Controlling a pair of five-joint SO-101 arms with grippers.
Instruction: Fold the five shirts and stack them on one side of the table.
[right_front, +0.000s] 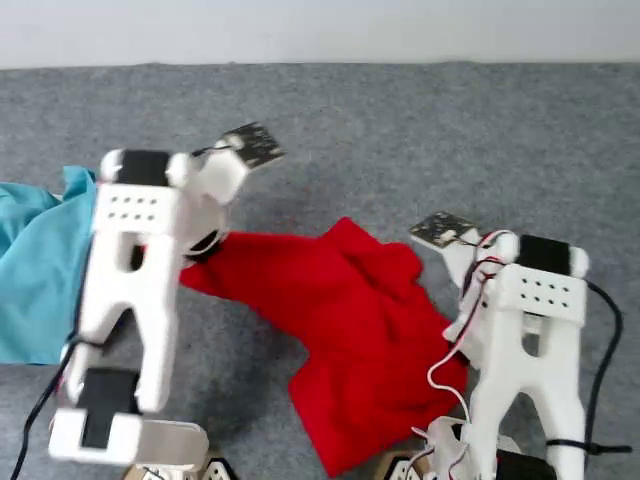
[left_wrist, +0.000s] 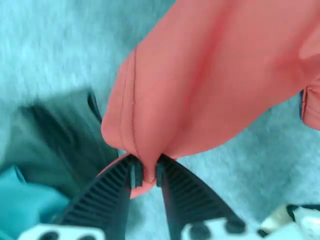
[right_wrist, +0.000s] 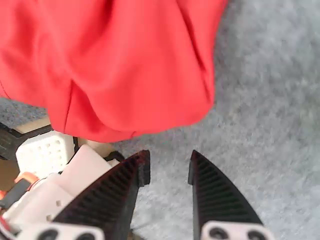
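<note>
The grey surface (right_front: 400, 120) carries everything. On it the red shirt (right_front: 350, 320) lies crumpled and not folded, with one corner drawn out to a point. The teal shirt (right_front: 35, 270) lies beyond this drawn-out corner of the red shirt, at the border of the surface. The left arm (right_front: 130, 290) stands over that same corner, and the right arm (right_front: 525, 330) stands at the opposite side of the red shirt. The left hand (left_wrist: 145, 172) is clamped on a fold of the red shirt, close to a stitched seam. The right hand (right_wrist: 167, 167) has its fingers apart and holds nothing; it is over bare surface, just beside the edge of the red shirt.
</note>
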